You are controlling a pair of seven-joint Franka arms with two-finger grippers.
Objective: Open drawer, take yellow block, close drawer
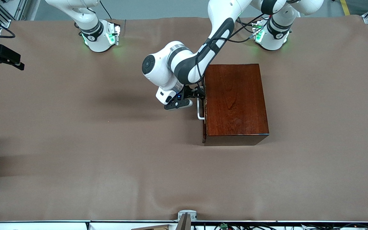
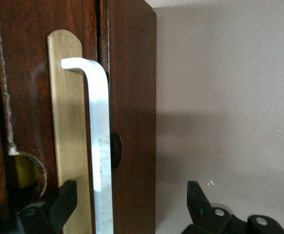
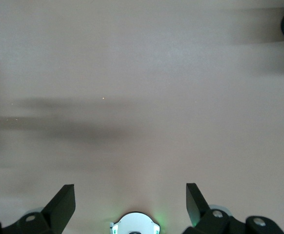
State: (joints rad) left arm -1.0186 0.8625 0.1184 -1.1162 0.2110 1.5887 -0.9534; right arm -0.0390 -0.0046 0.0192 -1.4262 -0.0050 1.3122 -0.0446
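Left gripper (image 2: 127, 204) wide open around handle (image 2: 99, 146) | right gripper (image 3: 131, 207) open, waiting

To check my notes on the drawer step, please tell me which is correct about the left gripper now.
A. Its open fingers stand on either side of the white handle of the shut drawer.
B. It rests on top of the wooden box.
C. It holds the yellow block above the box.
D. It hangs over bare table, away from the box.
A: the left gripper has its fingers apart around the white handle, and the drawer sits flush in the wooden box.
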